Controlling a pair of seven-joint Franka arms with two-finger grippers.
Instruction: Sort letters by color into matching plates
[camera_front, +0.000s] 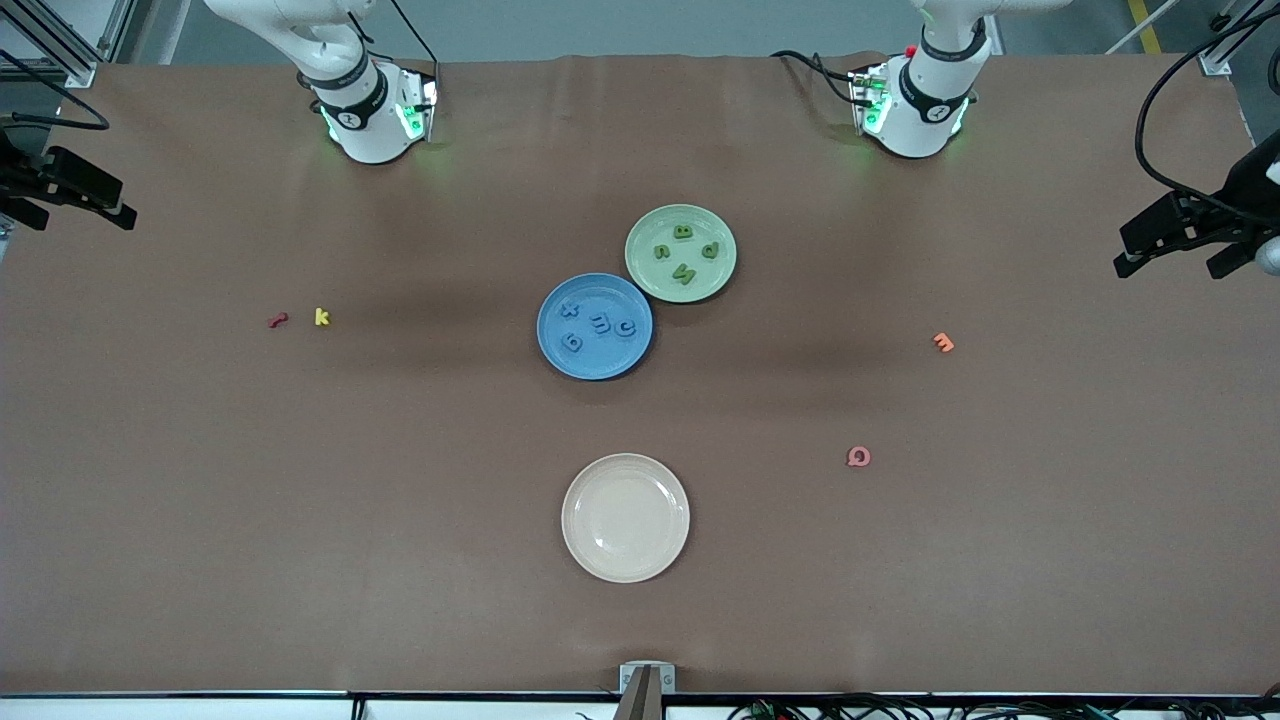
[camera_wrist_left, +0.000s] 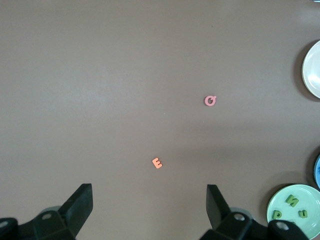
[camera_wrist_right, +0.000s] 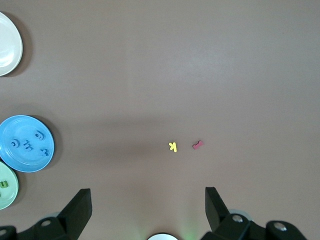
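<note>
Front view first: the blue plate (camera_front: 595, 327) is sitting mid-bench with four blue letters (camera_front: 598, 323) lying in it, and the green plate (camera_front: 681, 253) is touching it at about its 1 o'clock, holding four green letters (camera_front: 684, 250). So as far as I can tell the sorting is looking done, with no blue or green letter lying loose on the bench (camera_front: 400, 500). What's left out are the ones that don't count: a red letter (camera_front: 278, 321) and a yellow k (camera_front: 321, 317) toward the right arm's end, an orange letter (camera_front: 943, 343) and a pink letter (camera_front: 858, 457) toward the left arm's end. A cream plate (camera_front: 625, 517) is sitting empty at 6 o'clock from the blue one. Both arms are waiting pulled back at the bench edges.

Left wrist view: the left end effector (camera_wrist_left: 150, 202) is hanging wide open, gripping nothing, over bare bench near the orange and pink letters. The green plate is peeking in at the corner.

Right wrist view: the right end effector (camera_wrist_right: 148, 205) is gaping fully open too, empty, over bench near the yellow k and the red letter, with the blue plate off to the side.

Nothing looks left to move, I reckon.
</note>
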